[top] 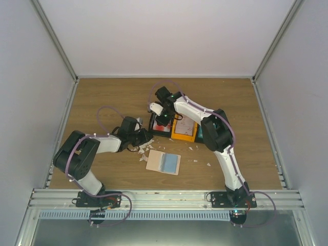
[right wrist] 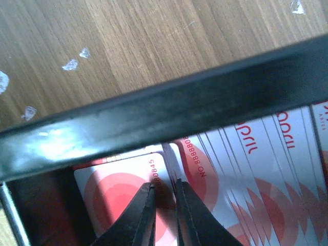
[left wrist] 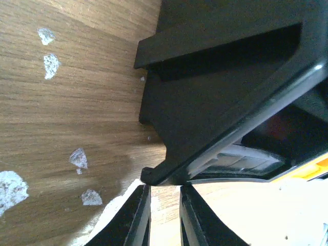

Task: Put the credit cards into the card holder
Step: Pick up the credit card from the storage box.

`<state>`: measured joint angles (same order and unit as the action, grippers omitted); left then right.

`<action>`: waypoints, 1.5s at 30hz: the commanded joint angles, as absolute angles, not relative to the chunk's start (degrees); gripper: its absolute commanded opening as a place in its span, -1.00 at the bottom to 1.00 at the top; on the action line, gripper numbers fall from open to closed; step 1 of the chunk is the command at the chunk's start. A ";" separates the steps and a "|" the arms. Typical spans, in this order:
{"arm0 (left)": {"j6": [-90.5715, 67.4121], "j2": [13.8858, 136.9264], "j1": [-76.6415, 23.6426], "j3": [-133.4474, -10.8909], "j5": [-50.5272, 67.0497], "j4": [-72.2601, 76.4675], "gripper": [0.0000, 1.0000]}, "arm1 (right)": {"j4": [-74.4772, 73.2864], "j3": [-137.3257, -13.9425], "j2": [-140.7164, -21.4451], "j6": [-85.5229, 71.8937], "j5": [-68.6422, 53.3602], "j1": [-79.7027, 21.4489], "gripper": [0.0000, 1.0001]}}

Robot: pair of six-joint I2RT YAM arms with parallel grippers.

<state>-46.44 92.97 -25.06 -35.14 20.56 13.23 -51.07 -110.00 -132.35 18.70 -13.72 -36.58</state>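
Card holder (top: 163,162): lies open and flat on desk (top: 102,102), just in front of tray (top: 183,137). Cards (right wrist: 123,189): red-and-white, fanned in tray's left bin. Right end effector (right wrist: 165,184): sits in that bin, nearly pressed together astride one card's edge; cannot tell whether pinching. Left end effector (left wrist: 164,188): narrowly spread at tray's corner, pinching its wall. Scraps (left wrist: 11,187): scattered on desk nearby.

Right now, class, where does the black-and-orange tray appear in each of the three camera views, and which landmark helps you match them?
Top external: the black-and-orange tray sits mid-table, just beyond the card holder.
Left wrist: its dark wall fills the upper right.
Right wrist: its black rim crosses the picture as a slanted bar.
Shared landmark: the white scraps on the wooden table, seen in all three.
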 commanded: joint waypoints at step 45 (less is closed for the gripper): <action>-42.46 93.95 -24.80 -37.28 21.62 15.82 -0.62 | -50.93 -101.09 -121.74 19.20 -21.68 -37.96 -0.76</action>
<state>-43.90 94.67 -25.02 -36.42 21.80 13.02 -52.25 -101.56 -124.44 19.49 -22.11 -37.47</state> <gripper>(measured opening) 0.190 0.137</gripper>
